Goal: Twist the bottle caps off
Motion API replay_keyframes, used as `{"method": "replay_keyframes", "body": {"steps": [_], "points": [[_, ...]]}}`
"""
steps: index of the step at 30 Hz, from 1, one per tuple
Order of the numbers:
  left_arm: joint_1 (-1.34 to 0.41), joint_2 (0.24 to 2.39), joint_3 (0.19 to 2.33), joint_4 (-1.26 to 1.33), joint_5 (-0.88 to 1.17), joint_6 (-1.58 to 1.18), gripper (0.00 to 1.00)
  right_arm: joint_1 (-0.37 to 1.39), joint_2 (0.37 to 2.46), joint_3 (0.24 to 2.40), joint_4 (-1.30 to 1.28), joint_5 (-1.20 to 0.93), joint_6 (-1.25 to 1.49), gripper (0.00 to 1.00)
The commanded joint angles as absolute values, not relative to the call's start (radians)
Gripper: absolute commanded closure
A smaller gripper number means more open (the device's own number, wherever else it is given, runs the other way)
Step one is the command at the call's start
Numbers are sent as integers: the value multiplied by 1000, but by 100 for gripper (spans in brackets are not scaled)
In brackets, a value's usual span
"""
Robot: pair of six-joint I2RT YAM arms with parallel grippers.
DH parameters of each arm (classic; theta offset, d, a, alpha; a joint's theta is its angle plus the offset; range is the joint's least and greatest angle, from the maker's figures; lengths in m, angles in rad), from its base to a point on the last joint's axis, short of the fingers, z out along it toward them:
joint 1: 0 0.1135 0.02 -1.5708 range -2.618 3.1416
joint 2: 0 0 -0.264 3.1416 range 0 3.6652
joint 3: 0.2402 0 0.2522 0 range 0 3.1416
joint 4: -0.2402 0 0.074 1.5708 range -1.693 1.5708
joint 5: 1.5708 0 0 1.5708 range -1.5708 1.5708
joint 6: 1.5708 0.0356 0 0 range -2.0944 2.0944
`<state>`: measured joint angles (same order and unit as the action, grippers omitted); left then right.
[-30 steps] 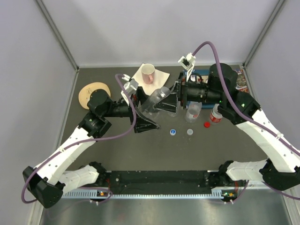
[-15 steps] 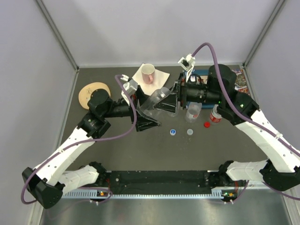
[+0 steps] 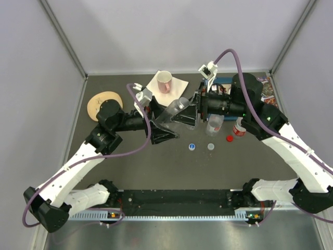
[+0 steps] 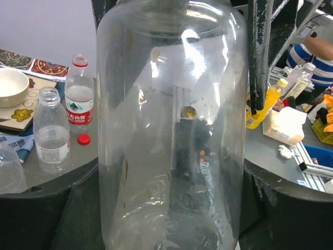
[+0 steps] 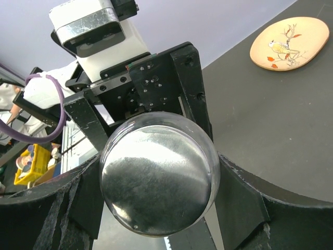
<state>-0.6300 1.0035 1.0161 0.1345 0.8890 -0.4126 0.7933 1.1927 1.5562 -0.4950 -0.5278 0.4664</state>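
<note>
**Held item.** The squat bottle (image 3: 176, 108) is off the surface (image 3: 156, 177), at the centre of the scene. It is tilted, with its lower end to the near left and its upper end to the far right. It is clear, and no label is visible on it.

**Left end effector** (image 3: 167, 124). It is closed on the near-left part of the squat bottle. In the left wrist view the bottle body (image 4: 171, 130) fills the frame, and the two fingers (image 4: 47, 208) lie against its sides.

**Right end effector** (image 3: 188, 111). It is closed on the far-right part of the same bottle. In the right wrist view the rounded end of the bottle (image 5: 156, 174) sits between the fingers (image 5: 244, 208) and touches both. Whether this end is the base or the top cannot be determined.

**Items on the surface.**
- The blue cap (image 3: 192, 147) and the greyish cap (image 3: 210, 147) lie side by side, near of the held bottle and apart from it.
- The red cap (image 3: 229, 138) lies to their right, just beside the red-labelled bottle (image 3: 239, 128).
- That bottle stands upright, as does a slim bottle (image 3: 215, 124) to its left. In the left wrist view the slim bottle shows an open neck.
- The mug (image 3: 165, 82) stands on a white sheet (image 3: 179, 83) at the far side.
- A round plate (image 3: 104, 104) lies at the far left.
</note>
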Motion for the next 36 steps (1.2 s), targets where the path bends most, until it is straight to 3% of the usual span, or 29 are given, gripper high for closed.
{"method": "replay_keyframes", "body": {"steps": [1,2,3,6,9,12,20,30,36], "points": [[-630,994,1049,178,891,-390,36,788,1160,1545,-459,-548,466,100],[-630,989,1049,170,882,-385,38,787,1158,1543,-462,-539,465,99],[-630,988,1048,166,874,-377,39,788,1155,1543,-466,-528,466,68],[-632,973,1035,146,818,-345,47,788,1141,1565,-475,-467,462,29],[-640,950,1019,133,715,-299,53,795,1131,1603,-479,-365,462,16],[-669,922,994,133,626,-250,56,805,1123,1638,-477,-244,463,10],[-871,896,966,92,229,-35,60,813,1126,1674,-422,-34,526,10],[-995,888,950,103,-79,44,63,839,1152,1663,-400,-8,560,13],[-1045,891,942,115,-164,80,64,865,1172,1657,-402,25,566,14]]}}
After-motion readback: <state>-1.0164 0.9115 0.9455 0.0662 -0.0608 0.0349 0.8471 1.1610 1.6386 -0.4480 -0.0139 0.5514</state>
